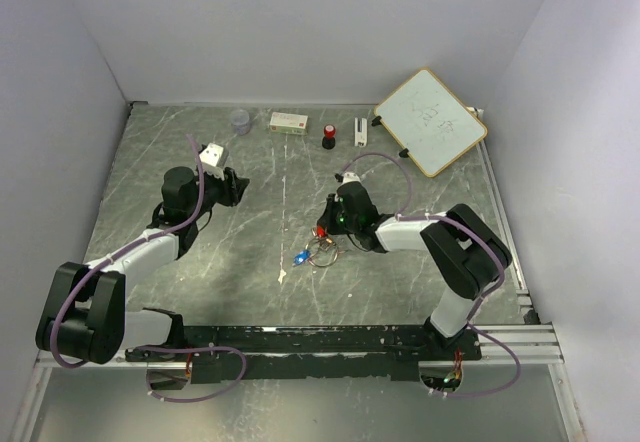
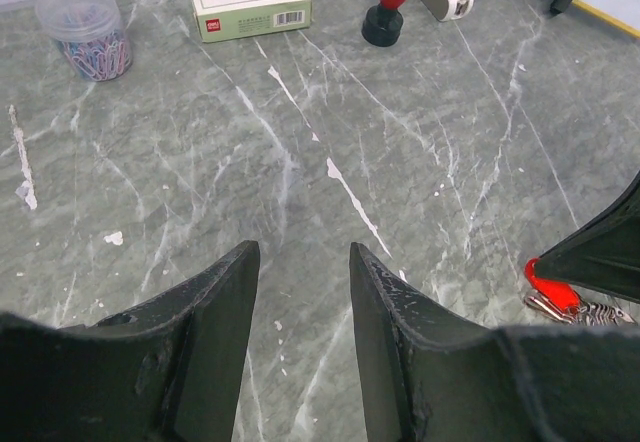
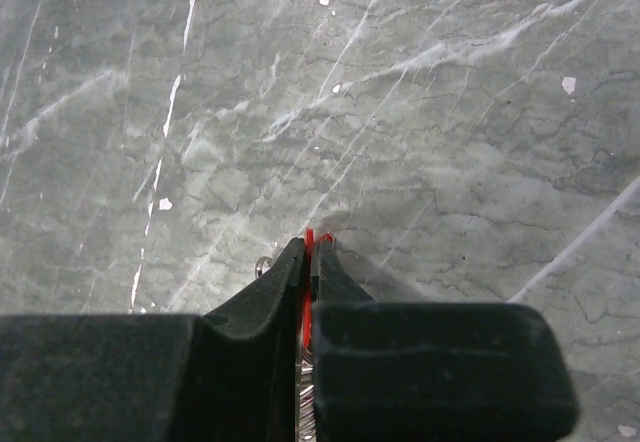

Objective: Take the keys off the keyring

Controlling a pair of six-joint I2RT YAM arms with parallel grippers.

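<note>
Top external: at centre frame the right gripper [image 1: 323,228] is pinched shut on the red key [image 1: 318,231]. The keyring [image 1: 323,252] and blue key [image 1: 300,257] lie just below it. The left gripper [image 1: 236,188] hangs upper left, well apart.

Left wrist: its fingers [image 2: 215,332] stand half-parted and empty, with the red key at lower right. The print on the box [image 2: 249,2] is too small to read.

Right wrist: the jaws are closed on a red sliver.

Table [image 1: 270,172] open centrally; box [image 1: 289,122], stamp [image 1: 328,136], whiteboard [image 1: 431,122] along back.
</note>
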